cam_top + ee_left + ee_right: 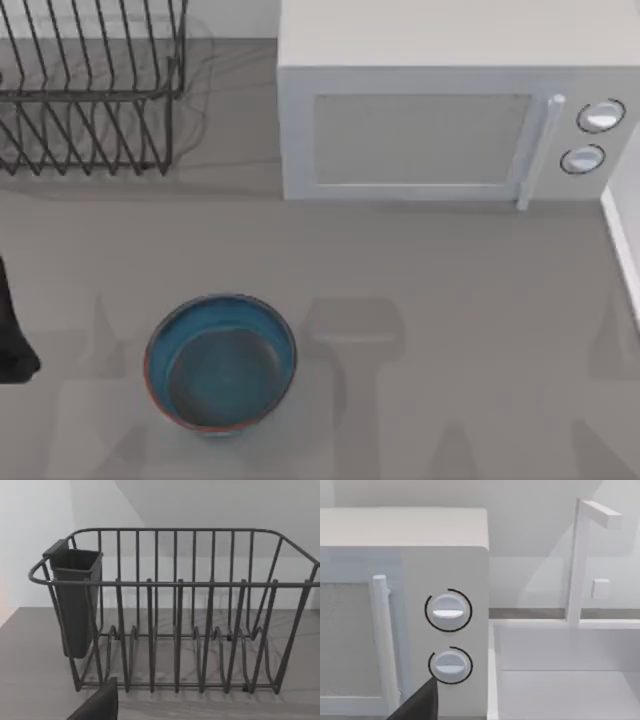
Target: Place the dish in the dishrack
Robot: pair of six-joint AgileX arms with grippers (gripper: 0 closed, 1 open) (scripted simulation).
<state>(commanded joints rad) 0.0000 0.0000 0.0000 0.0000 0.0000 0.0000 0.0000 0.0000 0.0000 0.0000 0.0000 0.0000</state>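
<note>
The dish (pixel 220 362), a round shallow blue bowl with a grey-blue bottom and a thin orange-red rim, sits upright on the grey table at the front left. The dishrack (pixel 95 95), dark wire with many upright tines, stands at the back left; the left wrist view faces the dishrack (pixel 175 620) from the front, with a dark cutlery cup (pixel 75 600) hung on one end. A dark part of my left arm (pixel 12 335) shows at the table's left edge, left of the dish and apart from it. A dark tip of my left gripper (pixel 97 705) and of my right gripper (pixel 417 705) edges into each wrist view.
A white-grey microwave (pixel 450 110) with its door shut and two round knobs (pixel 448 611) stands at the back, right of the rack. A white sink basin (pixel 565 670) with a tall faucet (pixel 580 560) lies right of the microwave. Bare table lies between dish and rack.
</note>
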